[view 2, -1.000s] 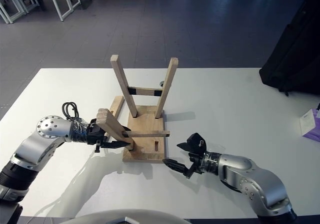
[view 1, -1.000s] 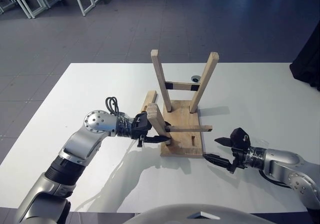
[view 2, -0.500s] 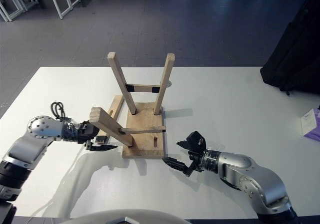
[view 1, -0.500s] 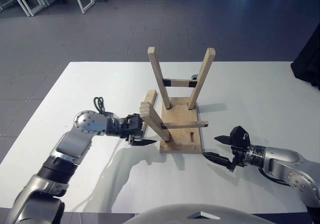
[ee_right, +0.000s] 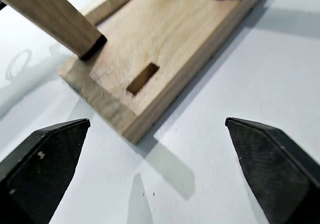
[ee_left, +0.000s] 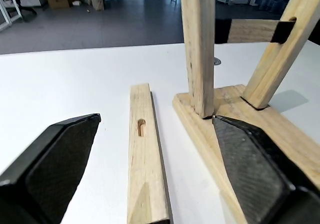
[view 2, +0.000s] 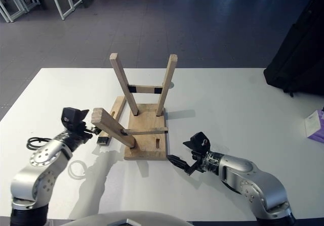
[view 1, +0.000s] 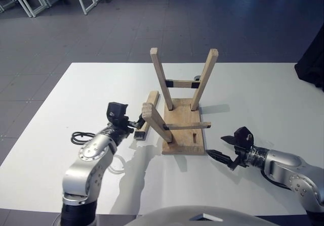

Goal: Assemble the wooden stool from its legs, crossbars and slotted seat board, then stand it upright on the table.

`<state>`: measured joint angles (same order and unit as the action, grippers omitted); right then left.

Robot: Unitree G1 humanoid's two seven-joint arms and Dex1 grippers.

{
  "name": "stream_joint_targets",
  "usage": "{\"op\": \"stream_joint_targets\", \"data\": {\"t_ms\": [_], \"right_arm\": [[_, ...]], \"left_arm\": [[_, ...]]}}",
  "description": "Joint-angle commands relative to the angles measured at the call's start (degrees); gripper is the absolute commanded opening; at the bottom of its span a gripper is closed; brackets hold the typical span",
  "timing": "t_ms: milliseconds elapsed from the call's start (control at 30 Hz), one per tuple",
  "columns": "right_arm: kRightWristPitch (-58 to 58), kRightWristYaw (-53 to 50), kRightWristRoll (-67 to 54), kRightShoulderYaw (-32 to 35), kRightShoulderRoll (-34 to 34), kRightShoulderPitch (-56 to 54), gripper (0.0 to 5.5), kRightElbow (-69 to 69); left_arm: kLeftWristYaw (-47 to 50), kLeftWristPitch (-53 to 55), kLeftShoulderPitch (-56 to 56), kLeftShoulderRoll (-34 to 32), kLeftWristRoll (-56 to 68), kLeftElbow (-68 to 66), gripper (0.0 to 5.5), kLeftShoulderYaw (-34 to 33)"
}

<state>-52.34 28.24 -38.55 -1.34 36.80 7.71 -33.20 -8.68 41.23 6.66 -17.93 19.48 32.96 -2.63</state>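
Left eye view: the slotted seat board (view 1: 182, 141) lies flat at mid-surface with three legs socketed in it. Two are joined by a crossbar (view 1: 183, 84); the third leg (view 1: 158, 124) tilts leftward. A loose leg (ee_left: 144, 154) lies just beside the board's left edge, faced by the wide-spread left end effector (ee_left: 156, 118). The right end effector (view 1: 223, 146) gapes wide near the board's near right corner.

White table (view 1: 263, 89), seat board (view 1: 182, 141) flat on it, mid-table. Loose leg (ee_left: 144, 154) lies just beside board's left edge, apart. Black cable (view 1: 75, 136) further left.
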Motion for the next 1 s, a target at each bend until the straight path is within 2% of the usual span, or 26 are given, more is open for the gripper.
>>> {"op": "stream_joint_targets", "data": {"t_ms": [33,167,367,533,800,900,1000], "right_arm": [[-1.35,0.09,-0.11,-0.57,-0.17,-0.85,5.0,-0.74],[-1.38,0.16,0.12,-1.06,-0.53,-0.68,5.0,-1.23],[-1.53,0.22,0.25,-1.59,-0.85,-1.2,5.0,-1.21],[-1.97,0.19,0.22,-1.16,-0.67,-1.9,5.0,-0.66],[-5.14,-0.49,-1.19,4.34,-0.85,-7.98,5.0,3.9],[-5.75,-1.95,-0.65,5.77,-1.37,-12.57,5.0,6.85],[-7.5,-2.67,-3.43,8.9,-2.61,-17.88,5.0,9.26]], "left_arm": [[0.9,-0.37,0.87,-1.28,-5.7,-3.97,4.15,4.97],[0.96,-4.88,3.42,-1.49,-10.35,-9.54,4.15,6.57],[0.27,-8.71,4.82,3.21,-9.88,-18.64,4.15,5.29],[0.04,-10.57,2.77,6.51,-8.19,-21.42,3.32,3.74],[0.73,-14.31,0.05,8.94,-7.93,-27.25,2.05,0.96],[-0.68,-17.13,-0.48,9.24,-5.33,-27.67,2.04,-2.73],[-6.04,-21.4,-3.46,9.72,5.16,-23.05,2.04,-10.14]]}}
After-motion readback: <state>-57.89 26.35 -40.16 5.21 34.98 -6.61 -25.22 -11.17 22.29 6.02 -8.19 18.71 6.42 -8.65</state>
